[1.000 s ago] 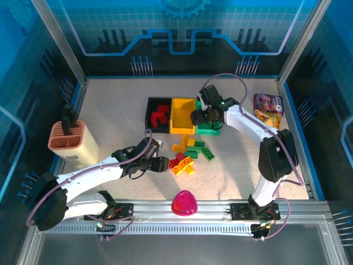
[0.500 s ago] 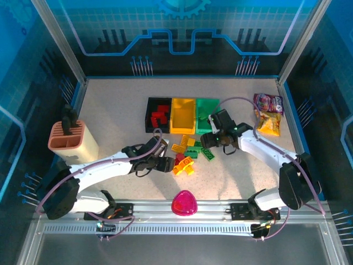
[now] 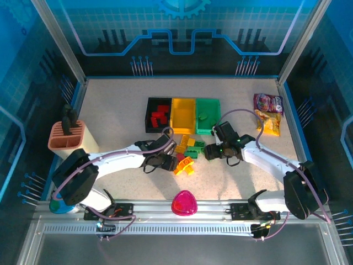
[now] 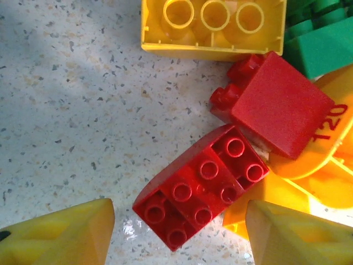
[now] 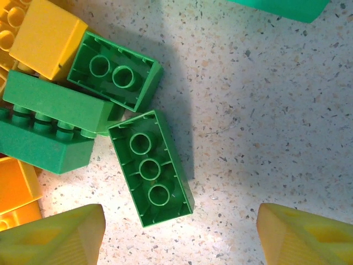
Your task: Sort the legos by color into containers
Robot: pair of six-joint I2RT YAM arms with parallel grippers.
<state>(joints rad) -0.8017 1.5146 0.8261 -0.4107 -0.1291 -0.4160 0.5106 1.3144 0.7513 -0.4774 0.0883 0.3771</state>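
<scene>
The legos lie in a loose pile (image 3: 187, 152) of red, yellow and green bricks just in front of the containers: a black bin (image 3: 148, 117) with red bricks in it, a yellow bin (image 3: 183, 113) and a green bin (image 3: 213, 107). My left gripper (image 3: 167, 160) is at the pile's left edge. It is open low over a studded red brick (image 4: 201, 185), which lies between its yellow fingertips (image 4: 60, 234) untouched. My right gripper (image 3: 211, 150) is at the pile's right edge, open above an upside-down green brick (image 5: 150, 168).
A second red brick (image 4: 273, 105), an upturned yellow brick (image 4: 212, 25) and an orange piece (image 4: 325, 146) crowd the red one. A pink triangular object (image 3: 184, 203) sits near the front rail. A tan tool holder (image 3: 71, 141) stands left, snack packets (image 3: 268, 113) right.
My right gripper has come away from the green bin and down to the pile's right side. My left gripper has slid right, up to the red bricks.
</scene>
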